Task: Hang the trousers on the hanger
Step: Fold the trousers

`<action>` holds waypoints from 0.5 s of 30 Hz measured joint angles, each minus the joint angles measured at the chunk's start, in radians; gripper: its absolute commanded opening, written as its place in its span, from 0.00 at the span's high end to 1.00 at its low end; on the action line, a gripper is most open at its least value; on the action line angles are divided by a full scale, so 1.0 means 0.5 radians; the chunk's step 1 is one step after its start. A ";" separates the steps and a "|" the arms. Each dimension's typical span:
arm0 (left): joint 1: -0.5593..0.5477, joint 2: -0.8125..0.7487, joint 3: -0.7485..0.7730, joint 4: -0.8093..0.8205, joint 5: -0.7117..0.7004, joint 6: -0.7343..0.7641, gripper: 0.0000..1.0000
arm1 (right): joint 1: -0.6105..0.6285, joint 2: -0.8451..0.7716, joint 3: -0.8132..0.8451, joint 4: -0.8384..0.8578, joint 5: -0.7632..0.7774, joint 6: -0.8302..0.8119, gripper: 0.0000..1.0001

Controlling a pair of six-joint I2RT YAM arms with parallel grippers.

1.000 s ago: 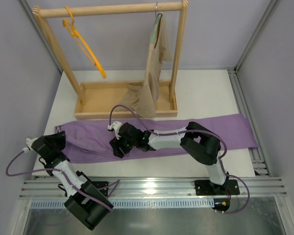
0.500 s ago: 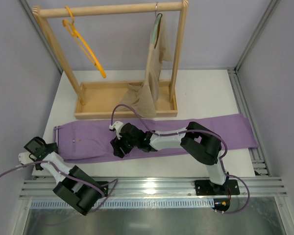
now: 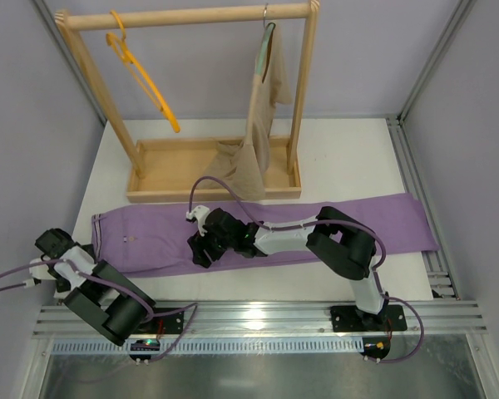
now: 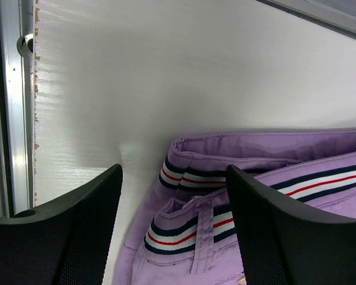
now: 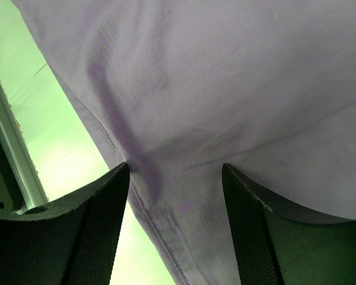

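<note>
The lilac trousers [image 3: 316,224] lie flat along the table in front of the rack. Their striped waistband [image 4: 190,178] is at the left end. My left gripper [image 3: 62,247] sits at the table's left edge, just off that waistband. It is open [image 4: 175,172], and the waistband lies loose between and ahead of its fingers. My right gripper [image 3: 201,249] is low over the trousers' near edge. It is open [image 5: 175,172], with purple cloth [image 5: 225,89] spread between its fingers, not pinched. The orange hanger [image 3: 141,79] hangs bare on the rack's left end.
The wooden rack [image 3: 191,15] stands at the back on a tray base [image 3: 162,158]. A beige garment [image 3: 262,108] hangs on a second hanger at its right end. Metal rails [image 3: 258,316] run along the front edge, and another [image 4: 12,119] along the right edge.
My left gripper has opened, let go of the waistband and moved down and toward the front. The waistband end now lies flat on the table. My right arm has not moved.
</note>
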 measured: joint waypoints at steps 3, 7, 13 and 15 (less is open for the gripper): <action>0.000 -0.011 -0.002 0.002 0.000 0.012 0.28 | -0.002 0.000 0.000 0.000 -0.008 0.000 0.33; -0.001 -0.063 0.060 -0.080 -0.001 0.050 0.28 | -0.005 -0.004 0.000 -0.003 -0.013 0.001 0.33; -0.144 -0.375 0.330 -0.184 0.012 0.143 0.35 | -0.011 -0.057 -0.049 -0.040 -0.011 0.010 0.33; -0.228 -0.516 0.346 -0.146 0.076 0.178 0.36 | -0.012 -0.071 -0.058 -0.053 -0.011 0.017 0.33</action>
